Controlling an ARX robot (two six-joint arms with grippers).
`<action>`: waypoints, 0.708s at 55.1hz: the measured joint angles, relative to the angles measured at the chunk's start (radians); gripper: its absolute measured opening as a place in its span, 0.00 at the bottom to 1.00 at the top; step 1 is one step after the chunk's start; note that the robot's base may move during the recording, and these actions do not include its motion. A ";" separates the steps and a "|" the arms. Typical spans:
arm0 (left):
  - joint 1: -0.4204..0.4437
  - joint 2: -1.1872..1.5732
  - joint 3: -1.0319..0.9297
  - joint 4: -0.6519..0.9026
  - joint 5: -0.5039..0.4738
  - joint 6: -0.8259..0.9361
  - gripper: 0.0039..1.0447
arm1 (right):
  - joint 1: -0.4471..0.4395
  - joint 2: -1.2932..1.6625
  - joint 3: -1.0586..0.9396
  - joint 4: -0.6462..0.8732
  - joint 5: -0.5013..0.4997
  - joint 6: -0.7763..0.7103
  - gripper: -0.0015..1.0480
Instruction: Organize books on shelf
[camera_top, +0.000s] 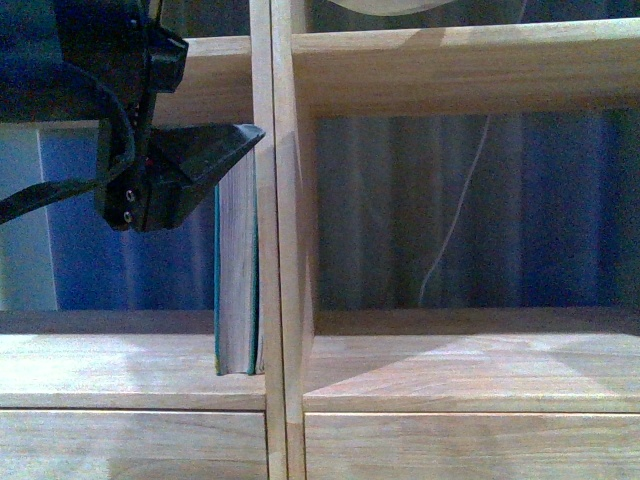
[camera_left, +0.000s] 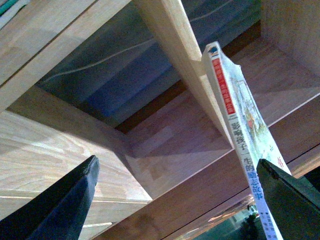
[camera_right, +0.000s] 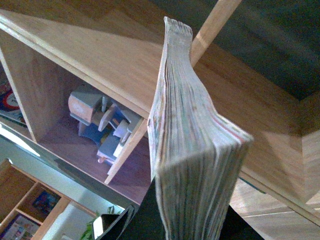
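Note:
The thick teal book (camera_top: 238, 270) stands upright on a board of the light wooden shelf (camera_top: 450, 70), tight against the upright divider. A black gripper (camera_top: 215, 160) reaches its top from the left. In the right wrist view my right gripper (camera_right: 190, 220) is shut on another book with pale page edges (camera_right: 185, 130). In the left wrist view my left gripper (camera_left: 177, 162) is open inside a shelf compartment (camera_left: 170, 30). The thin white paperback (camera_left: 240, 115), with a red strip and Asian lettering, leans on a divider beside one finger (camera_left: 290, 200).
A white cable (camera_top: 455, 210) hangs behind the open right compartment, in front of a blue backdrop. Plain drawer fronts (camera_top: 450, 445) run below the board. A wooden toy (camera_right: 102, 125) sits in another compartment, and more books (camera_right: 45, 200) show on a farther shelf.

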 joint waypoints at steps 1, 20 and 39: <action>-0.004 0.003 0.006 0.001 0.000 0.000 0.93 | 0.008 -0.004 0.000 -0.003 -0.003 0.001 0.07; -0.046 0.001 0.048 -0.021 -0.005 0.045 0.93 | 0.014 0.008 -0.010 -0.010 -0.017 0.019 0.07; -0.048 -0.010 0.049 -0.034 -0.003 0.074 0.93 | 0.060 0.008 -0.061 -0.010 -0.044 0.007 0.07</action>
